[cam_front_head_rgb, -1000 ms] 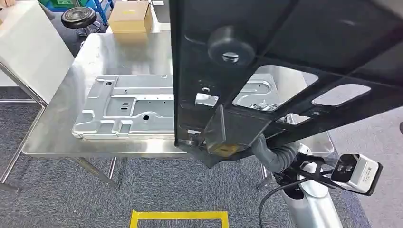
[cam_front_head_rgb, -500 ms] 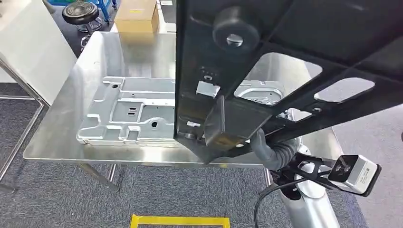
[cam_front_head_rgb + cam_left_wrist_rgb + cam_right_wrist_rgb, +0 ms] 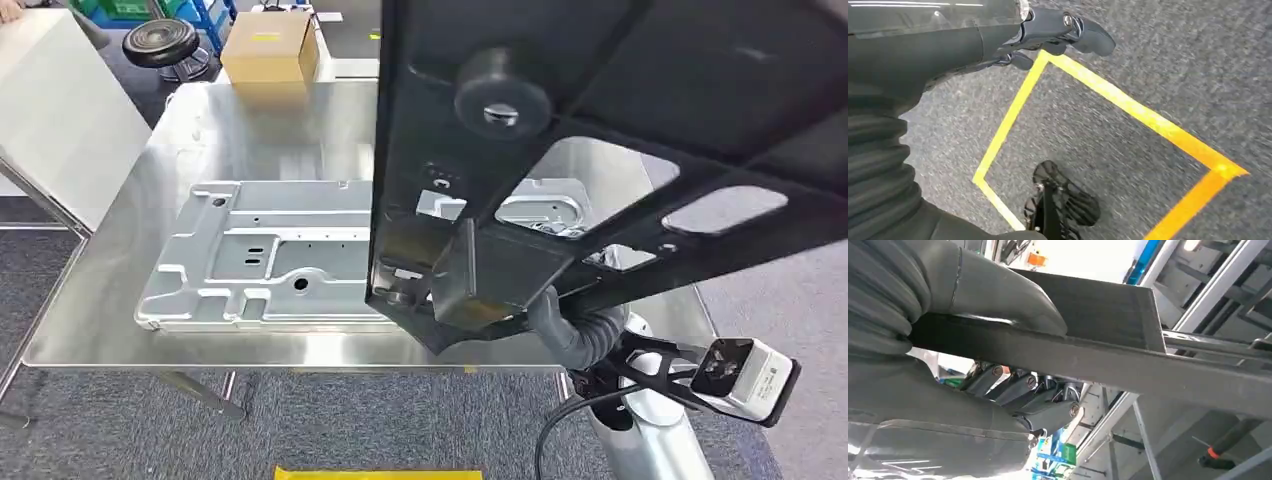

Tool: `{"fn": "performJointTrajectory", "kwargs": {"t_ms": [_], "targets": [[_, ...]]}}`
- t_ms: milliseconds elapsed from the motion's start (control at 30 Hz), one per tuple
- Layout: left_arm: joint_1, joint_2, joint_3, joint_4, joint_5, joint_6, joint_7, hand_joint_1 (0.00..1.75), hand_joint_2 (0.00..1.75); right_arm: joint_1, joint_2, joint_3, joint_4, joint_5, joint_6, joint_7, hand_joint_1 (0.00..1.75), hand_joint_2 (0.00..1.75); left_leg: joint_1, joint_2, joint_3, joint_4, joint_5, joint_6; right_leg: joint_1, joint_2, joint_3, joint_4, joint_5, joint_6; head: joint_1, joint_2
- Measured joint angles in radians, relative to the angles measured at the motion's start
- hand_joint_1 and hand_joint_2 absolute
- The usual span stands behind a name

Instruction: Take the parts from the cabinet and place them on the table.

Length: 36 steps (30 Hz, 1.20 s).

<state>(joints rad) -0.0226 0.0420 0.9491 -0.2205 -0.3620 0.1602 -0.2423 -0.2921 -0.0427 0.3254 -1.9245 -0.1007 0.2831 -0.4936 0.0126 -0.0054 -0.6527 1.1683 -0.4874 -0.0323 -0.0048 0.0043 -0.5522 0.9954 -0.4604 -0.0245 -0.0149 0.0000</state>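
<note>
A large black metal part (image 3: 620, 80) with cut-outs and a round rubber foot hangs close in front of me, above the right half of the steel table (image 3: 270, 130). My right hand (image 3: 555, 318) grips its lower edge from beneath. In the right wrist view the thumb lies on one face of the black part (image 3: 1098, 360) and the fingers (image 3: 1023, 390) clamp the other. A silver stamped plate (image 3: 270, 250) lies flat on the table, its right end hidden behind the black part. My left hand (image 3: 998, 35) hangs over the carpet, holding nothing, fingers stretched out.
A cardboard box (image 3: 272, 45) sits at the table's far edge, with a black stool (image 3: 163, 42) to the left of it. A white panel (image 3: 60, 110) leans at the left. Yellow tape (image 3: 1128, 107) marks a square on the grey carpet by my feet.
The camera has moved: the table and the silver plate now sit lower and larger in the picture, so I am closer to the table. The black part stays in my right hand.
</note>
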Motion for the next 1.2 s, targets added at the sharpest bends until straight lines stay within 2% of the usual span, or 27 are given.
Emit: {"fn": "performJointTrajectory", "kwargs": {"t_ms": [33, 67, 100, 200, 233, 267, 300, 367, 400, 433, 467, 533, 567, 633, 700, 733, 767, 800, 867, 900, 933, 967, 1000, 1033, 1067, 1100, 1200], "targets": [[-0.001, 0.000, 0.001, 0.000, -0.002, -0.003, -0.002, 0.00, 1.75, -0.001, 0.000, 0.000, 0.000, 0.000, -0.002, -0.001, 1.75, 1.75, 0.000, 0.000, 0.041, -0.099, 0.055, 0.004, 0.000, 0.000, 0.011, 0.001, -0.008, 0.004, 0.000, 0.000], [-0.001, 0.000, 0.002, 0.000, -0.003, -0.005, -0.004, 0.00, 1.75, -0.001, -0.001, 0.000, -0.001, 0.004, -0.005, -0.001, 1.75, 1.75, -0.003, 0.000, 0.065, -0.145, 0.056, 0.010, 0.005, 0.000, 0.016, 0.002, -0.014, 0.010, 0.001, 0.000], [-0.003, 0.000, 0.002, 0.000, -0.005, -0.006, -0.006, 0.00, 1.75, -0.003, -0.001, 0.000, -0.002, 0.011, -0.010, 0.000, 1.75, 1.75, -0.006, -0.001, 0.070, -0.163, 0.051, 0.017, 0.008, 0.002, 0.012, 0.006, -0.017, 0.015, 0.001, 0.000], [-0.001, -0.001, 0.005, 0.000, -0.014, -0.007, -0.010, 0.00, 1.75, -0.002, -0.006, 0.000, -0.009, 0.034, -0.041, 0.003, 1.75, 1.75, -0.006, -0.001, 0.064, -0.158, 0.049, 0.032, 0.006, 0.001, 0.011, 0.002, -0.018, 0.028, 0.002, 0.000], [-0.002, -0.002, 0.005, 0.000, -0.019, -0.007, -0.010, 0.00, 1.75, -0.002, -0.012, -0.007, -0.014, 0.038, -0.048, 0.003, 1.75, 1.75, -0.001, -0.001, 0.072, -0.167, 0.052, 0.038, 0.008, 0.002, 0.015, 0.002, -0.024, 0.035, 0.000, 0.000], [-0.002, -0.003, 0.005, 0.000, -0.026, -0.007, -0.010, 0.00, 1.75, -0.005, -0.020, -0.015, -0.017, 0.039, -0.055, 0.001, 1.75, 1.75, 0.000, -0.001, 0.077, -0.171, 0.053, 0.042, 0.003, 0.001, 0.008, 0.028, -0.041, 0.040, 0.004, 0.000], [-0.002, -0.002, 0.005, 0.000, -0.029, -0.007, -0.010, 0.00, 1.75, -0.010, -0.028, -0.028, -0.018, 0.040, -0.058, 0.001, 1.75, 1.75, 0.000, -0.001, 0.078, -0.171, 0.050, 0.048, 0.002, 0.001, -0.026, 0.095, -0.078, 0.046, 0.009, 0.000], [-0.003, -0.003, 0.005, 0.000, -0.036, -0.008, -0.010, 0.00, 1.75, -0.011, -0.038, -0.055, -0.018, 0.076, -0.071, 0.001, 1.75, 1.75, -0.002, 0.000, 0.078, -0.171, 0.047, 0.052, -0.002, 0.001, -0.122, 0.269, -0.145, 0.054, 0.008, 0.000], [-0.003, -0.003, 0.006, -0.001, -0.037, -0.010, -0.012, 0.00, 1.75, -0.011, -0.043, -0.074, -0.017, 0.124, -0.089, 0.005, 1.75, 1.75, -0.002, 0.000, 0.078, -0.170, 0.046, 0.053, -0.002, 0.001, -0.160, 0.329, -0.154, 0.055, 0.008, 0.000], [-0.003, -0.003, 0.008, -0.001, -0.041, -0.011, -0.013, 0.00, 1.75, -0.013, -0.048, -0.090, -0.017, 0.176, -0.113, 0.013, 1.75, 1.75, -0.002, 0.000, 0.081, -0.170, 0.044, 0.053, -0.003, 0.001, -0.170, 0.331, -0.134, 0.056, 0.009, 0.000], [-0.003, -0.003, 0.009, -0.001, -0.045, -0.012, -0.013, 0.00, 1.75, -0.018, -0.053, -0.105, -0.017, 0.232, -0.142, 0.022, 1.75, 1.75, -0.002, -0.001, 0.085, -0.170, 0.041, 0.053, -0.003, 0.001, -0.153, 0.281, -0.092, 0.054, 0.009, 0.000], [-0.003, -0.003, 0.013, -0.001, -0.052, -0.012, -0.013, 0.00, 1.75, -0.030, -0.064, -0.140, -0.017, 0.314, -0.190, 0.036, 1.75, 1.75, -0.003, -0.003, 0.096, -0.169, 0.036, 0.050, -0.001, 0.000, -0.072, 0.097, 0.011, 0.044, 0.009, 0.000], [-0.003, -0.003, 0.014, 0.000, -0.054, -0.013, -0.013, 0.00, 1.75, -0.036, -0.069, -0.155, -0.017, 0.321, -0.197, 0.037, 1.75, 1.75, -0.003, -0.003, 0.097, -0.169, 0.033, 0.048, 0.001, 0.000, -0.041, 0.021, 0.033, 0.037, 0.010, 0.000], [-0.004, -0.004, 0.018, -0.001, -0.055, -0.013, -0.013, 0.00, 1.75, -0.046, -0.072, -0.175, -0.017, 0.377, -0.231, 0.053, 1.75, 1.75, -0.008, -0.004, 0.093, -0.166, 0.028, 0.037, 0.008, -0.001, -0.040, 0.009, 0.025, 0.029, 0.008, 0.000], [-0.005, -0.005, 0.025, -0.001, -0.056, -0.013, -0.013, 0.00, 1.75, -0.049, -0.081, -0.189, -0.016, 0.538, -0.321, 0.101, 1.75, 1.75, -0.006, -0.003, 0.097, -0.172, 0.027, 0.027, 0.010, 0.001, -0.040, 0.008, 0.023, 0.021, 0.008, 0.000], [-0.007, -0.005, 0.027, -0.001, -0.056, -0.011, -0.013, 0.00, 1.75, -0.055, -0.089, -0.199, -0.012, 0.634, -0.363, 0.134, 1.75, 1.75, -0.010, -0.003, 0.097, -0.169, 0.022, 0.020, -0.001, 0.001, -0.033, -0.004, 0.029, 0.014, 0.008, 0.000], [-0.007, -0.006, 0.031, -0.001, -0.056, -0.010, -0.014, 0.00, 1.75, -0.063, -0.097, -0.209, 0.001, 0.727, -0.397, 0.174, 1.75, 1.75, -0.007, -0.002, 0.089, -0.145, 0.007, 0.017, -0.001, -0.002, -0.027, -0.010, 0.029, 0.009, 0.008, 0.000], [-0.007, -0.006, 0.036, -0.001, -0.055, -0.008, -0.014, 0.00, 1.75, -0.081, -0.106, -0.216, 0.025, 0.808, -0.426, 0.204, 1.75, 1.75, -0.006, -0.001, 0.063, -0.085, -0.029, 0.015, -0.002, -0.004, -0.026, -0.010, 0.028, 0.003, 0.003, 0.000], [-0.006, -0.006, 0.048, -0.001, -0.055, -0.007, -0.017, 0.00, 1.75, -0.118, -0.122, -0.219, 0.096, 0.962, -0.455, 0.253, 1.75, 1.75, -0.001, -0.001, -0.017, 0.076, -0.098, 0.008, 0.000, -0.004, -0.026, -0.010, 0.027, 0.001, 0.004, 0.000], [-0.006, -0.008, 0.052, -0.001, -0.058, -0.008, -0.018, 0.00, 1.75, -0.139, -0.124, -0.214, 0.138, 1.030, -0.461, 0.270, 1.75, 1.75, -0.001, -0.001, -0.052, 0.139, -0.113, 0.005, 0.000, -0.003, -0.026, -0.008, 0.026, 0.000, 0.003, 0.000], [-0.007, -0.009, 0.055, -0.001, -0.063, -0.013, -0.021, 0.00, 1.75, -0.160, -0.124, -0.202, 0.186, 1.084, -0.461, 0.288, 1.75, 1.75, 0.000, -0.001, -0.065, 0.154, -0.103, 0.003, 0.000, -0.003, -0.026, -0.006, 0.025, 0.001, 0.003, 0.000], [-0.008, -0.010, 0.058, -0.001, -0.071, -0.021, -0.027, 0.00, 1.75, -0.191, -0.123, -0.180, 0.246, 1.147, -0.448, 0.309, 1.75, 1.75, 0.001, -0.001, -0.053, 0.114, -0.066, 0.002, 0.000, -0.001, -0.025, -0.004, 0.023, 0.001, 0.003, 0.000], [-0.010, -0.010, 0.059, -0.001, -0.078, -0.028, -0.032, 0.00, 1.75, -0.226, -0.120, -0.150, 0.306, 1.202, -0.441, 0.332, 1.75, 1.75, 0.001, -0.001, -0.022, 0.040, -0.019, 0.003, -0.001, 0.001, -0.025, 0.000, 0.020, 0.003, 0.003, 0.000], [-0.014, -0.010, 0.061, -0.001, -0.083, -0.033, -0.036, 0.00, 1.75, -0.267, -0.112, -0.115, 0.373, 1.251, -0.440, 0.351, 1.75, 1.75, 0.001, 0.001, 0.021, -0.059, 0.033, 0.005, -0.002, 0.003, -0.023, 0.005, 0.016, 0.005, 0.003, 0.000], [-0.019, -0.010, 0.063, -0.001, -0.090, -0.037, -0.039, 0.00, 1.75, -0.305, -0.100, -0.079, 0.440, 1.285, -0.437, 0.367, 1.75, 1.75, 0.001, 0.006, 0.053, -0.142, 0.060, 0.009, -0.001, 0.004, -0.023, 0.009, 0.012, 0.009, 0.003, 0.000], [-0.025, -0.010, 0.066, -0.001, -0.097, -0.044, -0.042, 0.00, 1.75, -0.342, -0.086, -0.044, 0.502, 1.312, -0.427, 0.381, 1.75, 1.75, -0.006, 0.007, 0.059, -0.158, 0.048, 0.012, 0.006, 0.006, -0.028, 0.016, 0.011, 0.014, 0.004, 0.000], [-0.031, -0.010, 0.071, -0.001, -0.118, -0.056, -0.048, 0.00, 1.75, -0.441, -0.034, 0.065, 0.689, 1.366, -0.409, 0.411, 1.75, 1.75, -0.008, 0.003, 0.054, -0.154, 0.052, 0.027, 0.002, 0.007, -0.034, 0.011, 0.015, 0.027, 0.006, 0.000]]}}
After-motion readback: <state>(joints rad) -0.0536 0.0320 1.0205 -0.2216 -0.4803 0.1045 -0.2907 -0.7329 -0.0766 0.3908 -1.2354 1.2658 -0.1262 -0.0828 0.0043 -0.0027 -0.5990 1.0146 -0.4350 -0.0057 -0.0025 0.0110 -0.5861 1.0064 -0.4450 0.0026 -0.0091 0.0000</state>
